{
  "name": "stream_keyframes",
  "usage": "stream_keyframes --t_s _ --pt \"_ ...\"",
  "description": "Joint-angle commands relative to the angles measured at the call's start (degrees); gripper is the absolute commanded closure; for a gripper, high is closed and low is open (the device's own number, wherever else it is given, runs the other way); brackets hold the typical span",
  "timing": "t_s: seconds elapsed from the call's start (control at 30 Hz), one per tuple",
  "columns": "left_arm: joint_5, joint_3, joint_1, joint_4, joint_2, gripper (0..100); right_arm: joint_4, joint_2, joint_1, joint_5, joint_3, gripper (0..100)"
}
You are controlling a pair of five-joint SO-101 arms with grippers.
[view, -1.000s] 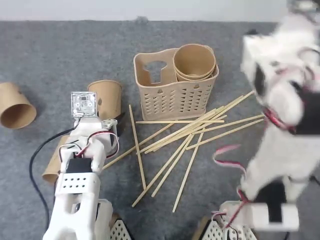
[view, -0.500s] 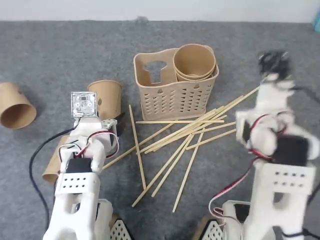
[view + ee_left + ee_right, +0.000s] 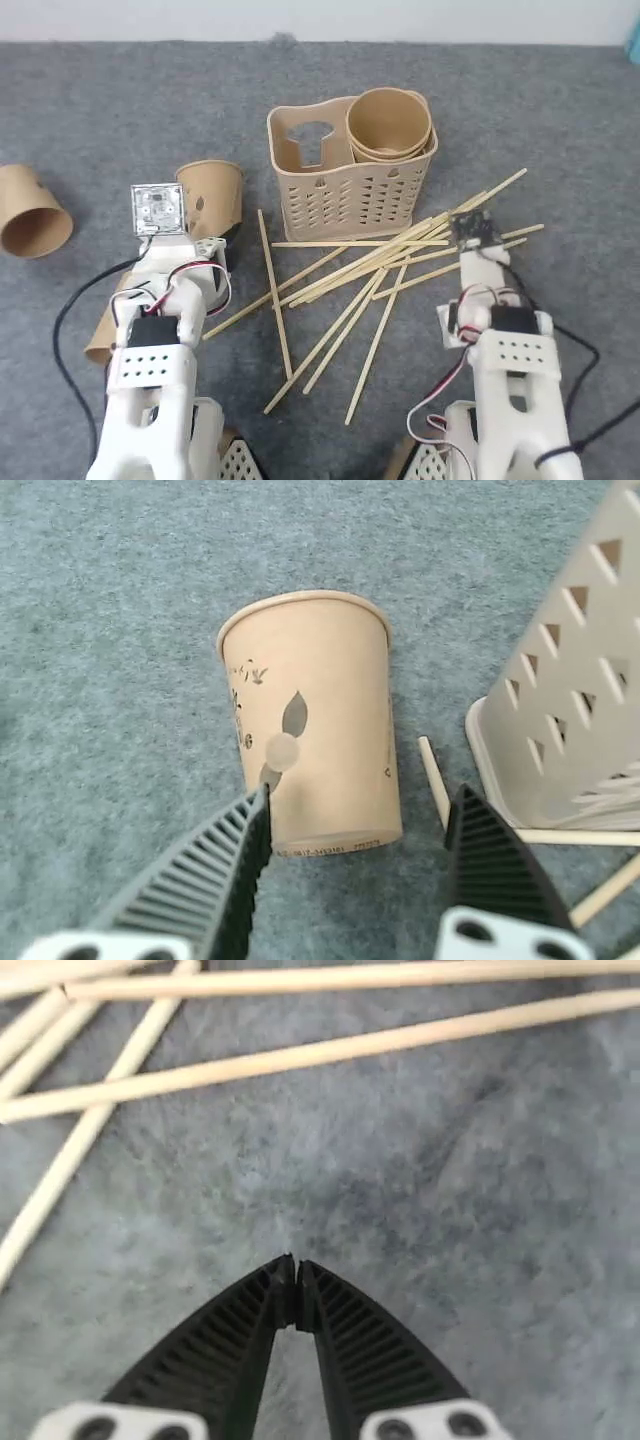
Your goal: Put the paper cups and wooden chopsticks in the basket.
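High view: basket (image 3: 345,190) sits mid-counter toward the far edge, upright, handle cutout on its left half. Two paper cups (image 3: 388,122) are nested in its right half, mouths up.

Three more loose cups are on the grey counter (image 3: 120,100):
- cup near basket (image 3: 210,197), just left of it. It looks to lie on its side, rim toward the far edge, base toward the left arm (image 3: 160,330).
- cup at left edge (image 3: 30,215), on its side, well apart from the rest.
- third cup (image 3: 103,330), partly hidden under the left arm, toward the near-left.

Wooden chopsticks (image 3: 350,270) are scattered in a loose fan in front of the basket, running from the near-centre out toward the right. Several cross each other, and one lies flat along the basket's front wall. None are in the basket.

Left wrist view: left claw (image 3: 363,805) is wide, its fingers (image 3: 235,855) flanking the base end of the cup near basket (image 3: 310,720). Contact can't be confirmed. One chopstick end (image 3: 433,775) lies between the cup and the basket wall (image 3: 570,710).

Right wrist view: right claw (image 3: 293,1268) is closed tip to tip and holds nothing. It sits low over bare counter (image 3: 480,1160), with chopsticks (image 3: 300,1055) just beyond the tips, not touching. In the high view the right arm (image 3: 500,340) is at the right end of the chopstick fan.
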Motion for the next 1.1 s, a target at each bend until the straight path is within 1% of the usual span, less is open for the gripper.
stream_keyframes --t_s 0.0,0.07,0.1,0.17,0.23,0.3,0.43,0.47,0.53,0.6,0.67,0.8,0.87,0.97,1.07 --pt "-0.26 -0.75 -0.44 0.53 -2.11 73 -2.95 -1.80 0.22 4.92 0.44 99.1" --pt "-0.18 -1.19 -0.53 1.05 -2.20 73 -2.68 -1.80 -0.92 6.33 0.62 99.1" --pt "-0.09 -2.15 -1.23 2.55 -2.02 73 -2.07 -1.80 -1.19 6.95 0.62 99.1" --pt "1.58 -6.64 -4.40 10.55 -1.67 73 -1.71 -1.98 -1.10 7.21 0.62 99.1" --pt "6.51 -12.53 -7.03 19.16 -1.58 73 -1.71 -1.98 -1.01 7.21 0.62 99.1" --pt "9.85 -16.75 -8.09 24.79 -1.58 73 -1.71 -1.98 -1.01 7.21 0.62 99.1" --pt "9.67 -21.05 -8.35 28.40 -1.67 73 -1.80 -1.98 -1.01 7.21 0.62 99.1" --pt "8.44 -21.76 -8.88 29.63 -1.67 73 -1.80 -1.98 -1.01 7.21 0.62 99.1" --pt "4.92 -22.99 -10.99 33.58 -1.67 73 -1.80 -1.98 -1.01 7.21 0.62 99.1" --pt "1.05 -24.40 -14.33 39.38 -2.20 73 -1.89 -1.98 -1.01 7.21 0.62 99.1" --pt "-3.78 -26.42 -19.60 44.84 -2.20 73 -1.89 -1.98 -1.01 7.21 0.62 99.1" --pt "-14.86 -29.76 -28.40 51.60 -2.20 73 -1.89 -1.89 -1.01 7.30 0.62 99.1" --pt "-22.59 -30.73 -32.09 55.74 -2.20 73 -1.89 -1.89 -1.01 7.30 0.62 99.1" --pt "-37.01 -32.40 -36.75 61.45 -2.20 73 -1.89 -1.89 -1.10 7.30 0.62 99.1" --pt "-46.86 -32.84 -40.88 66.02 -2.20 73 -1.89 -1.89 -1.27 7.30 0.62 99.0"
